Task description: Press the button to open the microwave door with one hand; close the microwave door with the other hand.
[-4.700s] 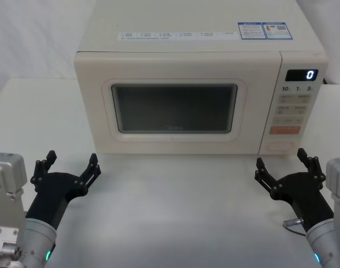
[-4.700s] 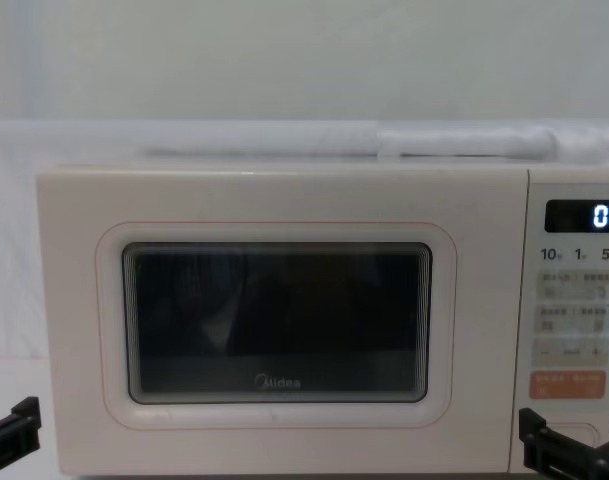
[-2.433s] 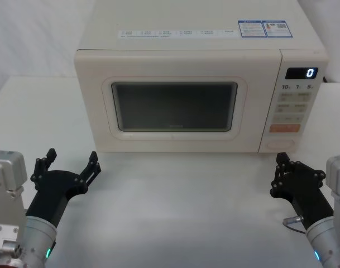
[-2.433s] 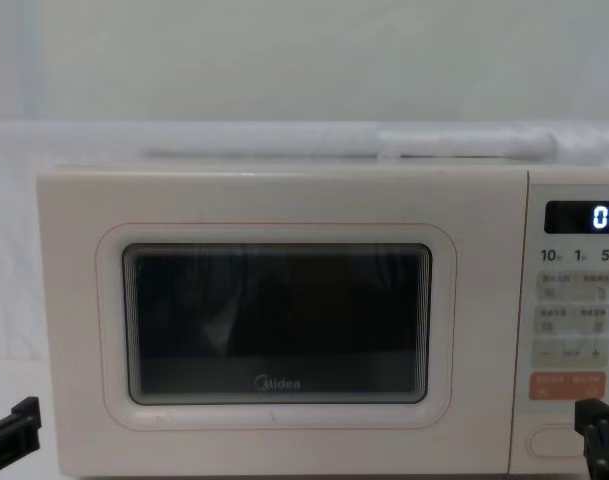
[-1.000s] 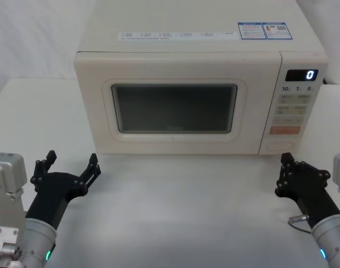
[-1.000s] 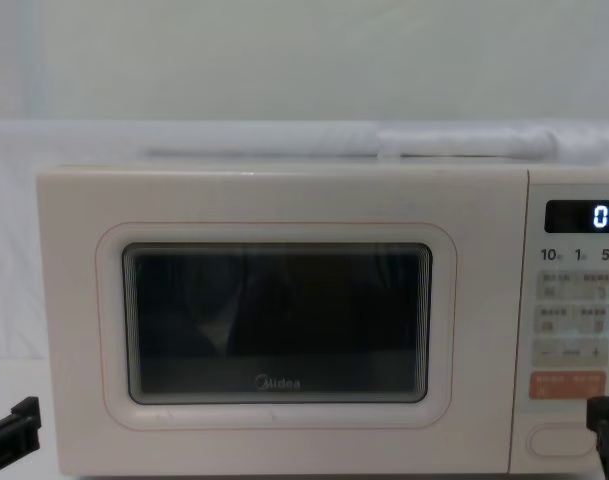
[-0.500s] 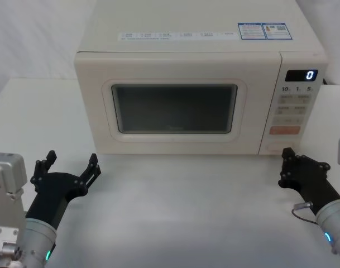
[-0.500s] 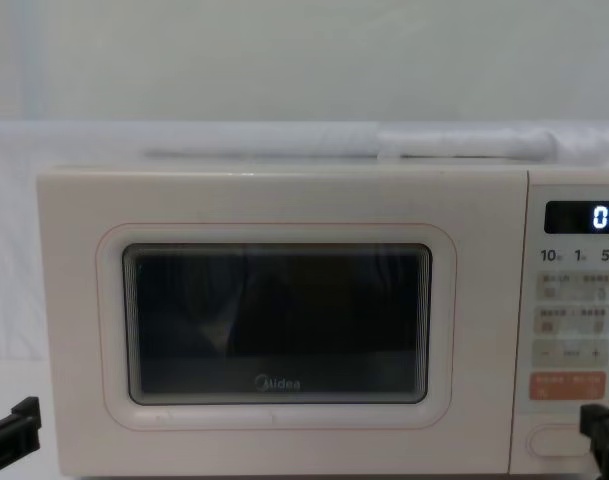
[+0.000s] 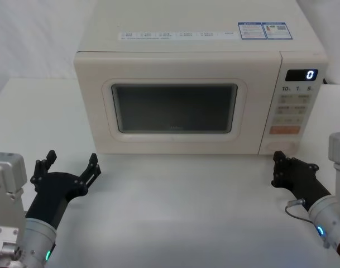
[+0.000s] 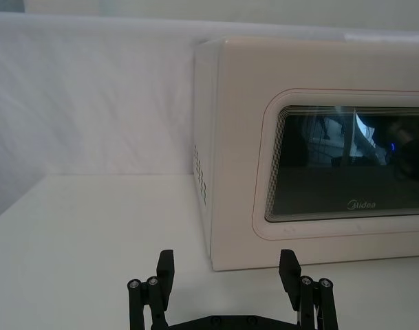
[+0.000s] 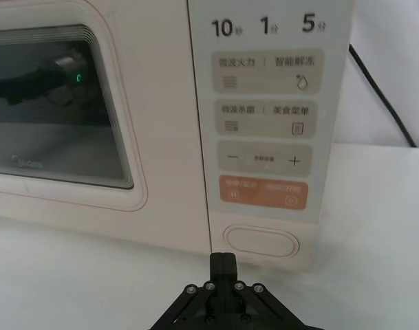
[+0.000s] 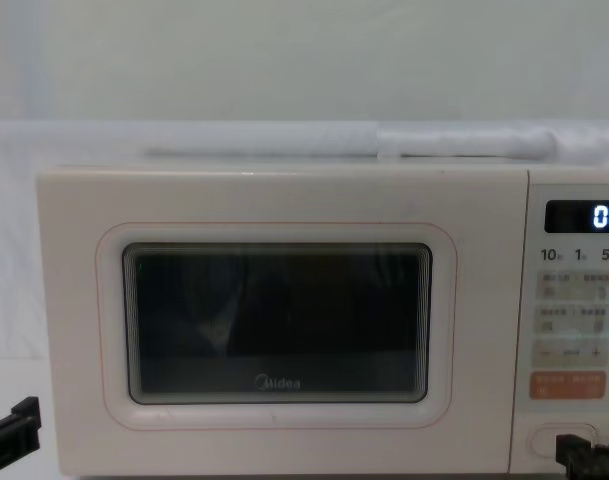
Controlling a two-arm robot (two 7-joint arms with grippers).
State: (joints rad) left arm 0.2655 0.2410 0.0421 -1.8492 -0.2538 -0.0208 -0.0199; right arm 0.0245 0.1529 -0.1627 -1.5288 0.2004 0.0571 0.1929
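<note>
Cream button (image 11: 261,241) just beyond right end effector (image 11: 221,263)

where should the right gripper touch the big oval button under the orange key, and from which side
Judging by its shape, press the middle of the button straight in from the front: it is a wide flat pill flush in the panel, with nothing to grasp. The right gripper, fingers together, sits just before it.

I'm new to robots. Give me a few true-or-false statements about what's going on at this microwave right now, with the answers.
1. The microwave door is shut. True.
2. The right hand has its fingers spread wide. False: they are closed together into one tip.
3. That right hand points at the button. True.
4. The left hand is gripping the door. False: it sits open on the table side, apart from it.
5. The display reads 5. False: it reads 0.
</note>
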